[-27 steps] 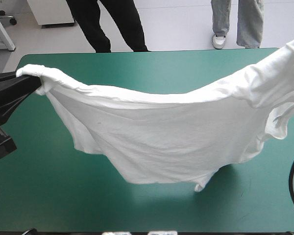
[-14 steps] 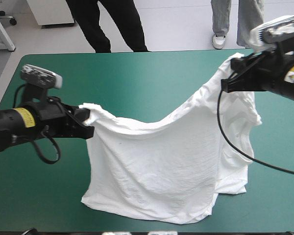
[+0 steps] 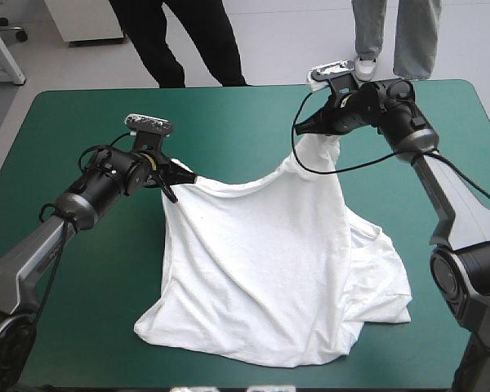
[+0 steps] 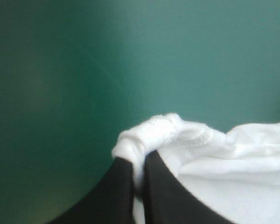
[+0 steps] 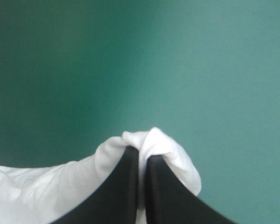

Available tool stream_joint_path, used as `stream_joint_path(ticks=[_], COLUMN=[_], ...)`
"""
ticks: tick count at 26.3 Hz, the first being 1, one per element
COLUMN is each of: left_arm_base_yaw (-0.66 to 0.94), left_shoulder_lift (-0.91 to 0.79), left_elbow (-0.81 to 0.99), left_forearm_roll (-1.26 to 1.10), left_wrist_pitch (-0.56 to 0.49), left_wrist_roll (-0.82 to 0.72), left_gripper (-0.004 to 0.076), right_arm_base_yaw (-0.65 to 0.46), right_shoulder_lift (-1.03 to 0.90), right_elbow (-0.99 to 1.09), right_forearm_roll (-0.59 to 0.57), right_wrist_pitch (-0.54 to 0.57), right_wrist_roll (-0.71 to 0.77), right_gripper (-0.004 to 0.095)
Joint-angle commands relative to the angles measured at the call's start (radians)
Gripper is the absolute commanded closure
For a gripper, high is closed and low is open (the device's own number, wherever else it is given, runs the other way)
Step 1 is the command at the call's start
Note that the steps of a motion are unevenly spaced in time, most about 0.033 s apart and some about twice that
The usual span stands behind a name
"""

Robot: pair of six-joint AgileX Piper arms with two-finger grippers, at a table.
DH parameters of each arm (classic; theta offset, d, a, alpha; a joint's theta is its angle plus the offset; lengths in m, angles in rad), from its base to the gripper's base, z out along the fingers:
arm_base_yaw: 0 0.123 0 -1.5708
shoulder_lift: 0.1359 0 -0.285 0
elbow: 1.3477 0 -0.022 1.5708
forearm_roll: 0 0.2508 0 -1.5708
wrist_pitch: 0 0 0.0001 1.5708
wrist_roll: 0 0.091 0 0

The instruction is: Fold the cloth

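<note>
T-shirt (image 3: 269, 269) held up, both grippers pinching

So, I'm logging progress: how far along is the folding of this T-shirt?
Done: the left gripper and right gripper are each shut on a bunched edge of the T-shirt. In hand: it hangs between them, its lower part lying on the teal-green cover. Left: no fold shows yet; all folding remains.
</note>
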Motion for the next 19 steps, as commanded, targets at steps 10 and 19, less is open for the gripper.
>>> stream_joint_path(ticks=[10, 19], left_arm_base_yaw=[0.041, 0.041], left_shoulder_lift=[0.098, 0.136], left_elbow=[-0.027, -0.027], left_forearm_roll=[0.074, 0.078], left_wrist_pitch=[-0.369, -0.286], left_wrist_roll=[-0.005, 0.031], left_gripper=[0.0730, 0.0362], right_arm_base_yaw=[-0.022, -0.071], right_shoulder_lift=[0.108, 0.105], right_elbow=[-0.153, -0.153], right_forearm_roll=[0.044, 0.056], right_wrist_pitch=[-0.080, -0.024], right_wrist_roll=[-0.011, -0.022], right_gripper=[0.0906, 0.0249])
